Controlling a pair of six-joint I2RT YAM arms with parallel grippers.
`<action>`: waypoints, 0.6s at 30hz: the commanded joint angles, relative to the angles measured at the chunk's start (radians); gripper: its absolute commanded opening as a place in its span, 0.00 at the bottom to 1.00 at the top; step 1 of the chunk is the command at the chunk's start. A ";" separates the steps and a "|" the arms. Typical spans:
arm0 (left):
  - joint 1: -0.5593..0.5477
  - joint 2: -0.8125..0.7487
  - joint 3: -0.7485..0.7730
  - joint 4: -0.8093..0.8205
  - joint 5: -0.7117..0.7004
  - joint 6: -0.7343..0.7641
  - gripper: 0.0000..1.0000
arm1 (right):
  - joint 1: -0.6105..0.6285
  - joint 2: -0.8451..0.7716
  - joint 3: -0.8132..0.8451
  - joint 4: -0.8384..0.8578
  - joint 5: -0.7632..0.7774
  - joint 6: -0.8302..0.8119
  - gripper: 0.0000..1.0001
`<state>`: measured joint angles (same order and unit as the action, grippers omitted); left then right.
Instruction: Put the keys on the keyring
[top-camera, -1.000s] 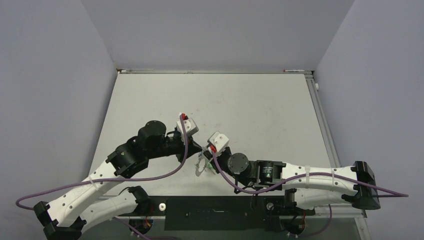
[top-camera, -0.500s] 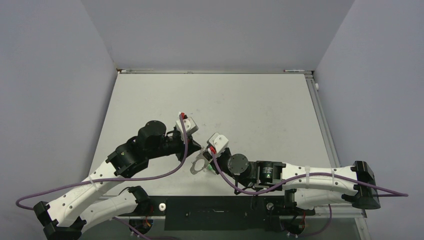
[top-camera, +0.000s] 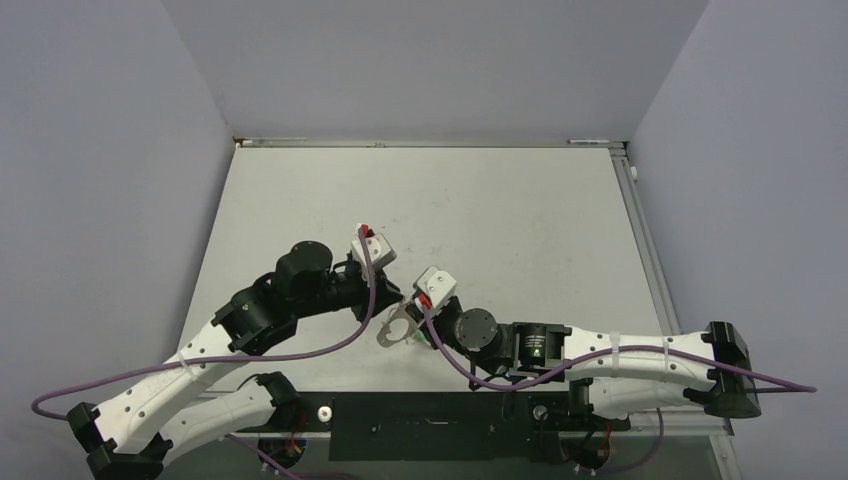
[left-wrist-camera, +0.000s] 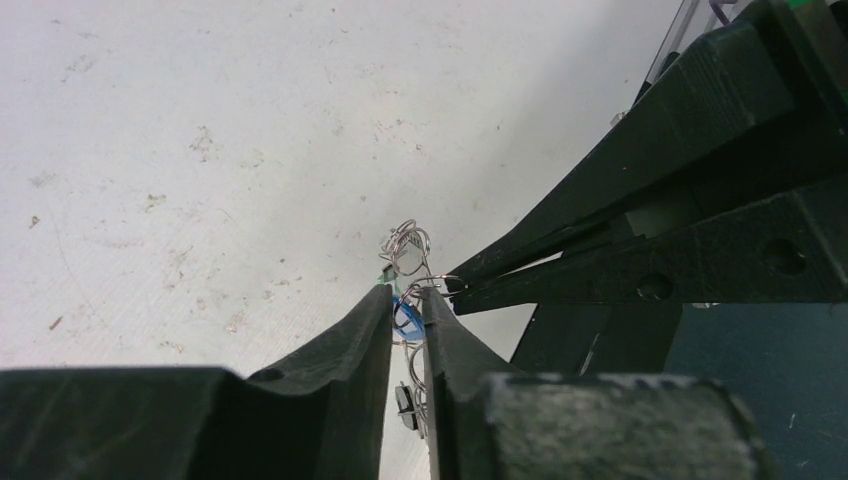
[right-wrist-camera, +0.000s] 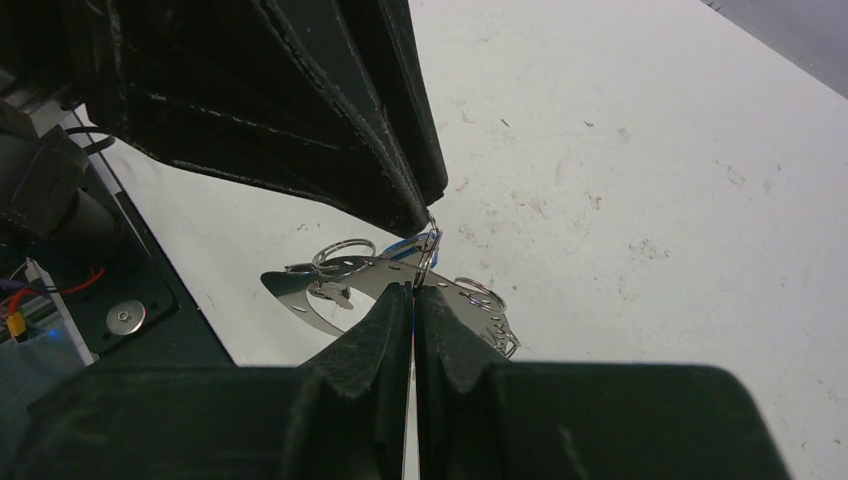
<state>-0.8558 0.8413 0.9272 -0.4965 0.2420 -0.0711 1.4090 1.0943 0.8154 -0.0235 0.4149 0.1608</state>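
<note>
left arm (top-camera: 250, 315): comes in from the near-left corner, wrist turned toward the right arm.
left hand (left-wrist-camera: 407, 292): we see the fingers a thin slit apart, tips right up against the right hand's tips. Blue shows in the slit, but we cannot tell whether they pinch it or have let go.
blue key (left-wrist-camera: 404, 312): only the blue cap shows, sitting in that slit just behind the tips; the blade is hidden.
keyring (right-wrist-camera: 430, 250): thin silvery wire running from the left fingertips to the right fingertips. We place it between the two hands, over the near part of the desk.
plate (right-wrist-camera: 325, 292): flat and silvery, strung with the wire, held up well above the desk.
small rings (right-wrist-camera: 345, 255): bunched on top of the plate, beside the blue cap.
right hand (right-wrist-camera: 412, 292): clenched, with the keyring wire nipped at the very tips.
right arm (top-camera: 600, 360): lies low along the near edge, coming in from the near-right corner.
desk (top-camera: 520, 210): white and scuffed.
</note>
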 joint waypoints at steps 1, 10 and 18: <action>-0.003 -0.002 0.003 0.042 -0.010 -0.009 0.20 | 0.009 -0.020 0.055 0.057 0.020 -0.012 0.05; 0.000 -0.027 0.004 0.045 -0.040 -0.014 0.61 | 0.009 -0.027 0.051 0.050 0.026 -0.013 0.05; 0.008 -0.168 -0.074 0.151 -0.030 0.031 0.62 | 0.010 -0.066 0.032 0.027 0.016 -0.041 0.05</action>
<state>-0.8551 0.7597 0.8951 -0.4656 0.2089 -0.0738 1.4090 1.0870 0.8158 -0.0330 0.4179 0.1429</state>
